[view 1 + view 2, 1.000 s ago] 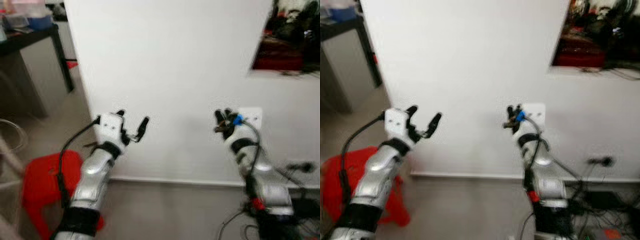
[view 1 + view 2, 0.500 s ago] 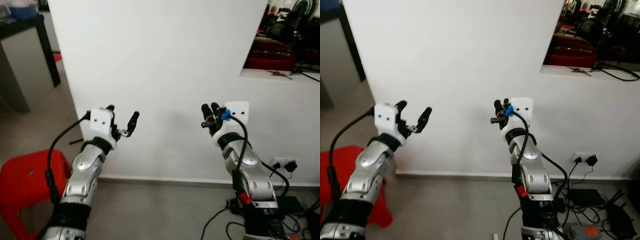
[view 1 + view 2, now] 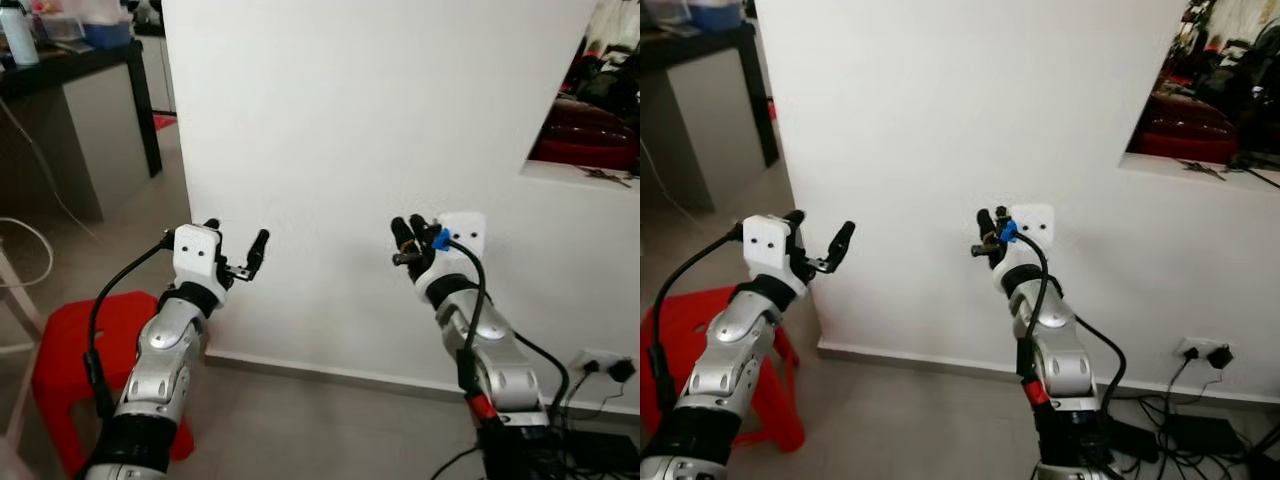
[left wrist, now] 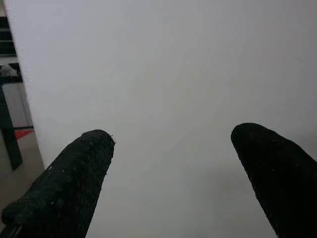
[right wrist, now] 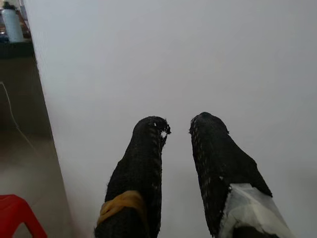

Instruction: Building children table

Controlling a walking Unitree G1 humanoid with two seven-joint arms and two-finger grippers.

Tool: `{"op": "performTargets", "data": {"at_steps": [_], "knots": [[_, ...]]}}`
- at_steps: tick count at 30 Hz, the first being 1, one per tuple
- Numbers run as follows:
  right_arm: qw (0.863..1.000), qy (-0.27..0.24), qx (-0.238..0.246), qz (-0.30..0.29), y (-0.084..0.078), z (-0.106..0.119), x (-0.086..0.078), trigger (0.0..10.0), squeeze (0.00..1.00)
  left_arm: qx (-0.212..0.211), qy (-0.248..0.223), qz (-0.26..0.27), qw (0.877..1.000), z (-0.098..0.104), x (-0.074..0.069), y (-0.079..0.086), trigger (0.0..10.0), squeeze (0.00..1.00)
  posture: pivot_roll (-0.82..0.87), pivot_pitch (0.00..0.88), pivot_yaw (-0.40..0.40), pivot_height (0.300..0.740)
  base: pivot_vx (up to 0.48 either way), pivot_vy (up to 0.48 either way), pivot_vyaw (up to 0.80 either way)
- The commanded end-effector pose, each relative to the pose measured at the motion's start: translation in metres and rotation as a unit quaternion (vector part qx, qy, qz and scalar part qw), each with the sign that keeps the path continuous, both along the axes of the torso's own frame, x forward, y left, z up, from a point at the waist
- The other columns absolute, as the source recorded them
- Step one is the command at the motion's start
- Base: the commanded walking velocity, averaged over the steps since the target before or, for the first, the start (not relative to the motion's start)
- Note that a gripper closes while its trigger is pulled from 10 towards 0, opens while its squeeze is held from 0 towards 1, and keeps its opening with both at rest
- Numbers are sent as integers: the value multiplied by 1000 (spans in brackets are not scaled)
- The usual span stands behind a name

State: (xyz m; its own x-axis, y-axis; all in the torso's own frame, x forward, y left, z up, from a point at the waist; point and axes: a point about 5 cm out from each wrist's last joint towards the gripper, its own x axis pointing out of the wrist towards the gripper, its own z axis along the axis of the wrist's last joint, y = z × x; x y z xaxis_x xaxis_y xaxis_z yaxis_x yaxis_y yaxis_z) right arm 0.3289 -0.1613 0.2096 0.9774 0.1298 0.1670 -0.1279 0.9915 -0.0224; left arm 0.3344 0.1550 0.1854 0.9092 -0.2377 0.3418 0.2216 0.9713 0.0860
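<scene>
The left gripper (image 4: 171,163) pointed at a plain white wall (image 4: 173,64), its two black fingers (image 4: 69,186) spread wide with nothing between them. Beside the wall's edge stood a dark table leg (image 4: 10,134) on grey floor.

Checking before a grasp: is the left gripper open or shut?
Open. The left gripper has its two black fingers wide apart, holding nothing, facing the white wall.
</scene>
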Motion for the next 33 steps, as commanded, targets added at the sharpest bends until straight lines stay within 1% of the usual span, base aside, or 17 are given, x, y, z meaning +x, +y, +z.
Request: {"op": "performTargets", "data": {"at_steps": [1,8,9,13,15,17,19,20,22,24,25,26,27,28,31,32,33], "knots": [[1000,3,-4,0,0,-2,0,10000,0,10,6,0,1000,-4,0,0,10000,0,92,0,-84,740,0,0,800],[1000,11,0,-6,-4,-6,-3,10000,0,18,14,-6,1000,-8,-2,-1,10000,0,90,0,-83,740,0,0,103],[1000,22,5,-17,-11,-11,-6,10000,0,32,25,-13,999,-12,-2,-1,10000,0,84,0,-80,740,0,0,0],[999,26,6,-21,-13,-13,-8,10000,0,38,30,-16,999,-13,-3,-1,10000,0,84,0,-80,740,0,0,0],[998,42,-4,-42,-21,-20,-12,10000,0,58,51,-21,997,-22,-5,3,10000,0,78,0,-75,740,0,0,0],[998,42,-4,-42,-21,-20,-12,10000,0,58,51,-21,997,-22,-5,3,10000,0,78,0,-75,740,0,0,0],[995,69,-23,-67,-33,-32,-20,10000,0,78,69,-16,994,-31,-10,13,10000,0,74,0,-71,740,0,0,0],[995,69,-23,-67,-33,-32,-20,10000,0,78,69,-16,994,-31,-10,13,10000,0,74,0,-71,740,0,0,0],[992,82,-42,-81,-42,-42,-31,10000,0,91,83,-15,992,-39,-17,21,10000,0,70,0,-67,740,0,0,0],[992,82,-42,-81,-42,-42,-31,10000,0,91,83,-15,992,-39,-17,21,10000,0,70,0,-67,740,0,0,0],[992,85,-49,-81,-43,-46,-35,10000,0,94,89,-18,991,-42,-20,23,10000,0,70,0,-67,740,0,0,0],[992,85,-49,-81,-43,-46,-35,10000,0,94,89,-18,991,-42,-20,23,10000,0,70,0,-67,740,0,0,0],[991,86,-59,-80,-44,-50,-42,10000,0,99,97,-22,990,-48,-25,24,10000,0,60,0,-64,740,0,0,0],[991,86,-59,-80,-44,-50,-42,10000,0,99,97,-22,990,-48,-25,24,10000,0,60,0,-64,740,0,0,0],[989,100,-68,-84,-49,-68,-69,10000,0,105,131,-11,986,-67,-42,33,10000,0,56,0,-64,740,0,0,0],[989,100,-68,-84,-49,-68,-69,10000,0,105,131,-11,986,-67,-42,33,10000,0,56,0,-64,740,0,0,0],[988,110,-68,-90,-52,-74,-76,10000,0,106,139,-7,985,-71,-46,36,10000,0,54,0,-65,740,0,0,0]]}}
